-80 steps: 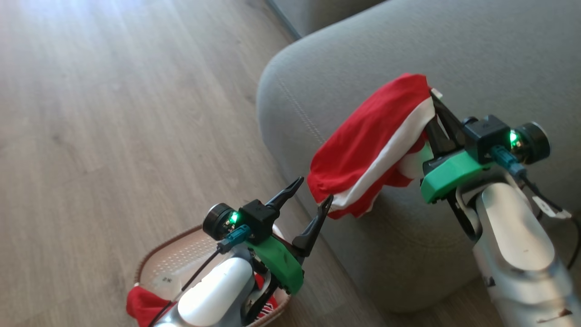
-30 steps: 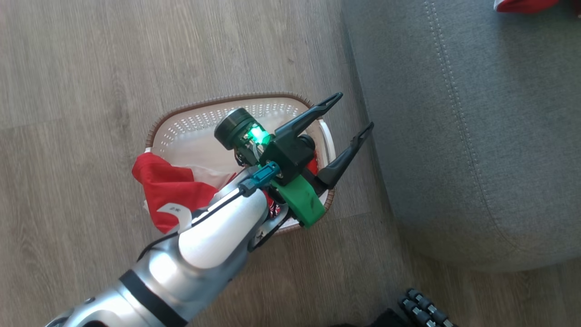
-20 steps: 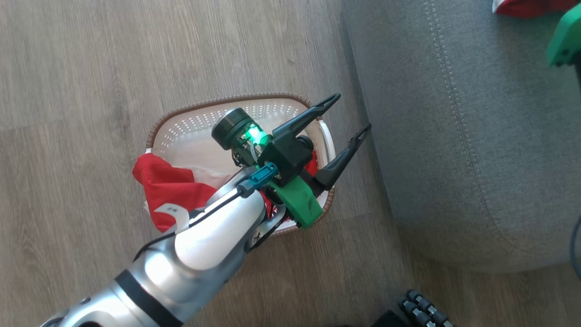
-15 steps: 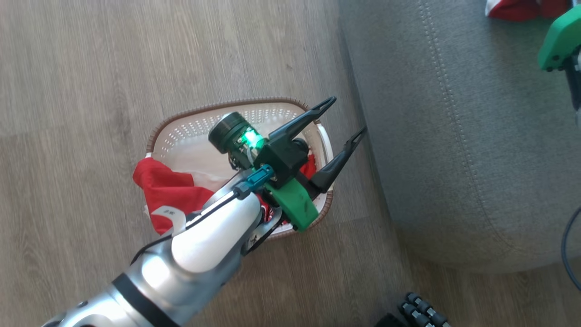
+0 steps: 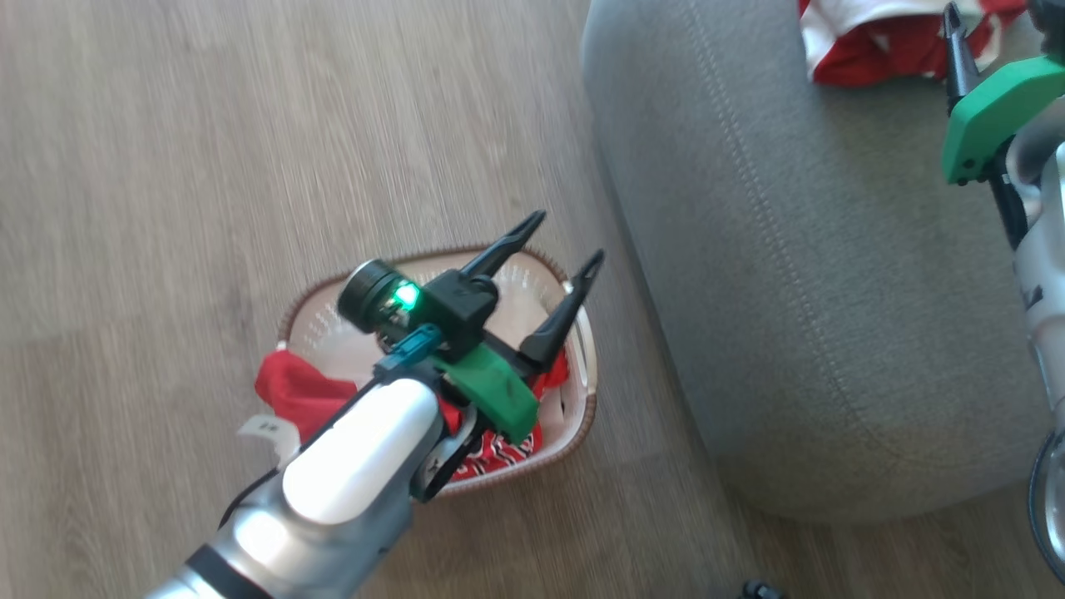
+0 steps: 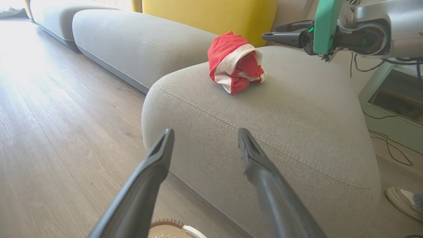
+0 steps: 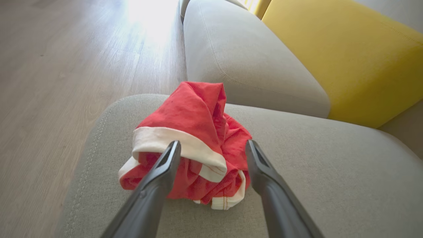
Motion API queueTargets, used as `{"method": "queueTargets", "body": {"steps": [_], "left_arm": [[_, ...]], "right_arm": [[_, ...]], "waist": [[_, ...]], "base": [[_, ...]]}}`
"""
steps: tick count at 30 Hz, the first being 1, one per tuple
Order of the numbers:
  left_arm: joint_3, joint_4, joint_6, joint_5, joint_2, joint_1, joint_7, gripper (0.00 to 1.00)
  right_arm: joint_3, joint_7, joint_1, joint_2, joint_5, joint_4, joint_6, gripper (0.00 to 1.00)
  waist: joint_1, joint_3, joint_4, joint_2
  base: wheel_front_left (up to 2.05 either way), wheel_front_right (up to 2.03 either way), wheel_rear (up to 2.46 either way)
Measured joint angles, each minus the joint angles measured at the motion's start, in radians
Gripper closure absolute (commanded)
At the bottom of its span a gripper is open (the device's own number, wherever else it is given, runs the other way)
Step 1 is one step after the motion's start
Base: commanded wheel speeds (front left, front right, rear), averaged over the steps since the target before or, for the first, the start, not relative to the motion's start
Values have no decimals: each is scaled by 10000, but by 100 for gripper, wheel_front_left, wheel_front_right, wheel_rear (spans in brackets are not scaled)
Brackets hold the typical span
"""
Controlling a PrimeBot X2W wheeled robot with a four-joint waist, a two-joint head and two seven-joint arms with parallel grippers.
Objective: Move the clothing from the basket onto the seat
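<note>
Ok, left to right. Wood floor (image 5: 208,166) runs out past the left claw's left side. Left claw (image 5: 568,235) hangs over the basket (image 5: 592,399), fingers spread wide with nothing between them, tips aimed toward the seat (image 5: 790,291). Below and behind that claw the basket clothing (image 5: 287,391) lies in the basket: plain red cloth spilling over the rim on the claw's left, and a red/white/black patterned patch under its green wrist mount. White tag (image 5: 265,428) beside the arm, next to the red cloth. It has dark marks on it, too small to read.

In the left wrist view the seat's stitched edge is straight ahead of the tips, with the basket rim just beneath them.

Right claw (image 7: 213,143) is also spread and gripping nothing, low over the seat cushion. Crumpled garment (image 7: 191,115) — red with a white band and orange stitching on the hem — lies on the cushion just past its tips, showing through the gap. In the left wrist view the claw tip is just clear of the cloth. Yellow cushion (image 7: 347,59) sits ahead-right of the right claw.
</note>
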Motion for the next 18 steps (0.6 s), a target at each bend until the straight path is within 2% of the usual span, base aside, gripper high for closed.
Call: {"method": "queueTargets", "body": {"steps": [8, 13, 18], "left_arm": [[625, 293, 274, -596, 109, 689, -387, 0], [1223, 370, 575, -976, 165, 1387, -529, 0], [1879, 359, 867, -1227, 391, 2242, -606, 0]], "right_arm": [[832, 0, 1115, 140, 1304, -1315, 0, 0], [982, 0, 2013, 201, 2063, -2090, 0, 0], [988, -2, 2928, 596, 2416, -3007, 0, 0]], "waist": [[0, -1165, 153, 0], [0, -1815, 531, 0], [0, -2316, 988, 0]], "base": [[0, 0, 0], [0, 0, 0], [0, 0, 0]]}}
